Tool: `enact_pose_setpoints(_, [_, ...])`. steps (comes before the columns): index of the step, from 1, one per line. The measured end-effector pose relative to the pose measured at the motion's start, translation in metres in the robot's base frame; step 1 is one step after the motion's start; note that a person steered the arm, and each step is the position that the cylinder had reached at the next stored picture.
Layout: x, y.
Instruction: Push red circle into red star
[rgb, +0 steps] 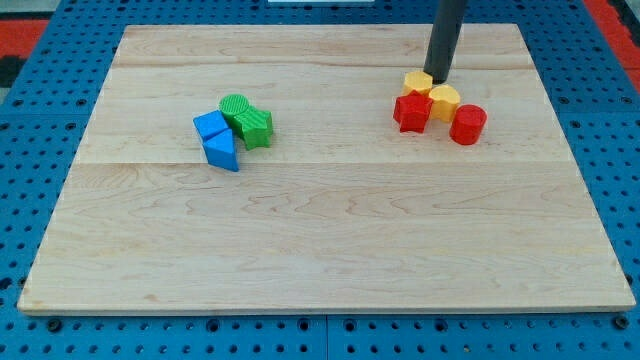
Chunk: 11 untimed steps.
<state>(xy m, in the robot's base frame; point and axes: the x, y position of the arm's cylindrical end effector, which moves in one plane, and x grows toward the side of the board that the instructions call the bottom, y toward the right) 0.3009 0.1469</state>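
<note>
The red circle (467, 124) is a short red cylinder at the view's upper right of the wooden board (320, 230). The red star (411, 112) lies to its left. A yellow rounded block (444, 101) sits between them and touches both. A second yellow block (417, 82) sits just above the red star. My tip (437, 77) stands at the top of this cluster, touching the upper yellow block's right side and just above the yellow rounded block. It is up and to the left of the red circle, apart from it.
A second cluster lies at the view's left centre: a green circle (235, 106), a green star-like block (256, 127), a blue block (211, 125) and a blue triangle-like block (223, 153). Blue pegboard (60, 60) surrounds the board.
</note>
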Motion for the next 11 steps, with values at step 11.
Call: enact_pose_setpoints(11, [0.132,-0.010])
